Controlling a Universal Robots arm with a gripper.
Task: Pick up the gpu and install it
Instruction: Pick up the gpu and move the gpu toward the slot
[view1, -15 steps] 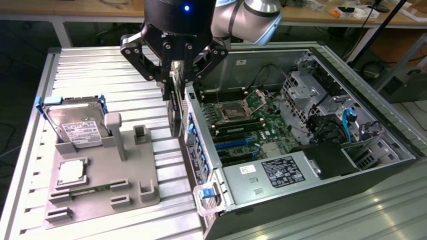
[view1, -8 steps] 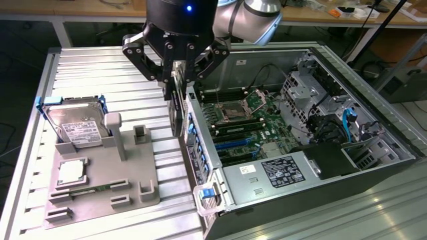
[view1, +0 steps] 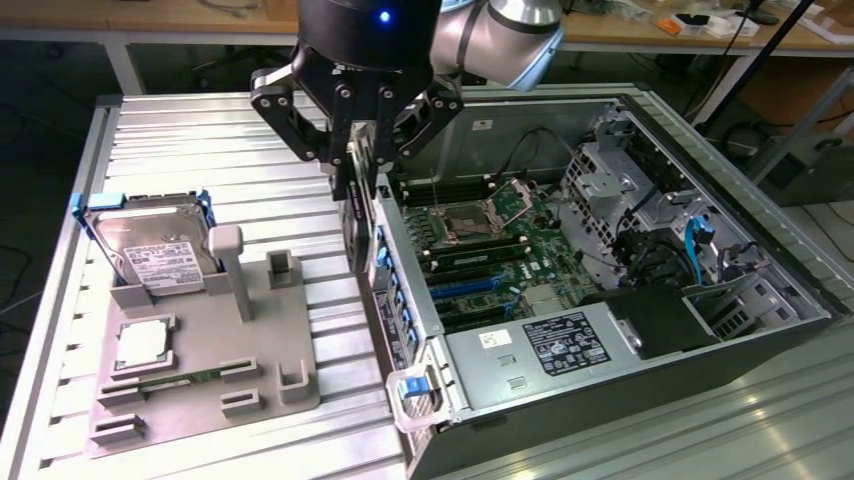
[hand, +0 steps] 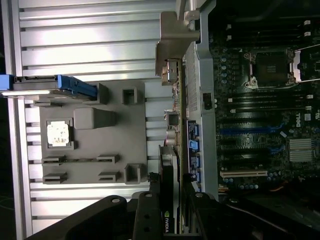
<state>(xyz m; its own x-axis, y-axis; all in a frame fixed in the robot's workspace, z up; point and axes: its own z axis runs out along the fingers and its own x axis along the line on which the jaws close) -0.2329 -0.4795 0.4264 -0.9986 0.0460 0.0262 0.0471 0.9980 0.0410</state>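
- The arm (view1: 505, 35) enters at the exterior view's twelve o'clock, its grey joint at about one o'clock of the black wrist housing (view1: 367, 35).
- The gripper (view1: 358, 160) hangs from that housing and points straight down toward six o'clock, with its dark linkages splayed toward eight and four o'clock.
- Its jaws are drawn in on the gpu (view1: 358, 215), gripping the thin card by its upper edge.
- In the wrist view, the dark fingers (hand: 147, 210) flank the card on both sides.
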